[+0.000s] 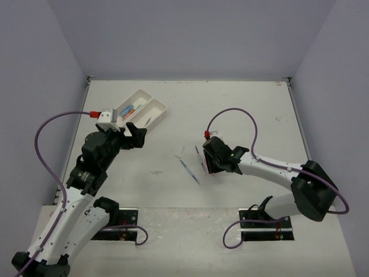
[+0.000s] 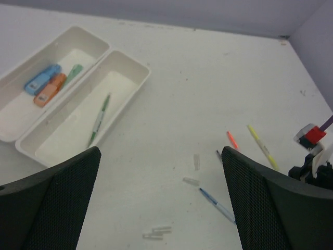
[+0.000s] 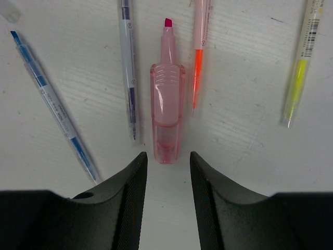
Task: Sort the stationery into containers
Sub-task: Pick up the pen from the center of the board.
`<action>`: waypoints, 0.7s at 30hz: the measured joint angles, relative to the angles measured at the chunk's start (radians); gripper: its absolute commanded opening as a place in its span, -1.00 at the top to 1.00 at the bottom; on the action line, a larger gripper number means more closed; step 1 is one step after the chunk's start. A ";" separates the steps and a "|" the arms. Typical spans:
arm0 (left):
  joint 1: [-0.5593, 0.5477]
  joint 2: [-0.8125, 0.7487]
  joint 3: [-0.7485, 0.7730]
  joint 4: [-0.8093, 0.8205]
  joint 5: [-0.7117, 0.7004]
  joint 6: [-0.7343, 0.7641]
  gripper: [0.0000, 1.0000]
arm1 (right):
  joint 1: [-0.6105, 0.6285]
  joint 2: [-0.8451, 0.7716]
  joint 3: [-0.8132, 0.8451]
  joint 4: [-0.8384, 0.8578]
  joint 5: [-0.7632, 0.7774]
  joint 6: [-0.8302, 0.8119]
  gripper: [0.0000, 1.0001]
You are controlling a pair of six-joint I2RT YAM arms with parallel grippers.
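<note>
top: two white trays (image 1: 154,107) are seen far left, side by side.
left wrist: blue marker (image 2: 42,79), orange marker (image 2: 50,89) and green marker (image 2: 73,74) are contained in the left tray (image 2: 15,117); one green pen (image 2: 99,120) in the right tray (image 2: 62,136). left gripper (image 2: 161,156) is spread wide, empty.
right wrist: right gripper (image 3: 168,156) is narrowed about the end of the pink highlighter (image 3: 167,109) on the table (image 3: 244,78); a grip cannot be told.

Blue, orange and green markers (image 2: 42,79) in one white tray (image 2: 21,110), green pen (image 2: 99,120) in its neighbour (image 2: 62,136); uncapped pink marker (image 3: 167,104) loose.

The bench (image 2: 208,78) is seen to be white, flecked with grey. Blue marker (image 2: 41,79), orange marker (image 2: 49,89) and green marker (image 2: 74,73) are held in a white tray (image 2: 21,112) at 10 o'clock, and a green pen (image 2: 99,121) in the second tray (image 2: 62,140), also white. A clear pink marker (image 3: 167,112), magenta-tipped, is flanked by a blue pen (image 3: 52,101), violet pen (image 3: 129,67), orange pen (image 3: 199,57) and yellow pen (image 3: 297,78).
</note>
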 measured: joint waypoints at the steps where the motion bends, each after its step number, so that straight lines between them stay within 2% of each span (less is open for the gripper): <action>1: 0.000 -0.009 -0.020 -0.018 0.002 -0.005 -1.00 | 0.001 0.012 0.007 -0.002 0.001 0.003 0.20; 11: 0.000 -0.080 -0.053 -0.132 -0.058 -0.033 -1.00 | 0.002 0.047 0.021 -0.021 0.000 0.025 0.21; 21: 0.000 -0.104 -0.053 -0.153 -0.062 -0.033 -1.00 | 0.002 0.113 0.063 -0.027 -0.002 0.029 0.23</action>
